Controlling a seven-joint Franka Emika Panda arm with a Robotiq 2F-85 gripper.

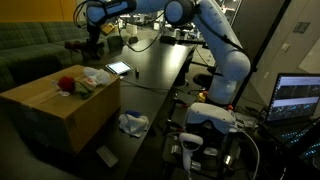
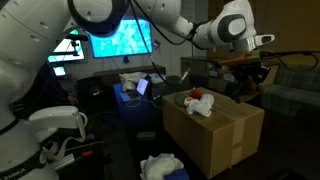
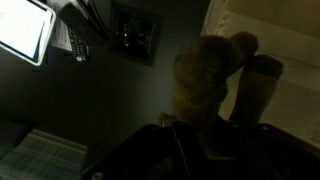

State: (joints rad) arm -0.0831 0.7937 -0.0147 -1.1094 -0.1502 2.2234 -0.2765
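Dim room: murky lump (image 3: 212,80) at hand (image 2: 250,68)

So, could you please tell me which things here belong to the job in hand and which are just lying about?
In hand: brown fuzzy thing in the gripper's fingers.
Lying about: cardboard box; red item on it; tablet; white cloth on the table.

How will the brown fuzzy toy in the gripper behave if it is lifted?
The brown fuzzy toy looks plush, so it is probably soft, floppy and light. Its fuzzy surface should resist slipping. Its lumpy shape probably will not roll far.
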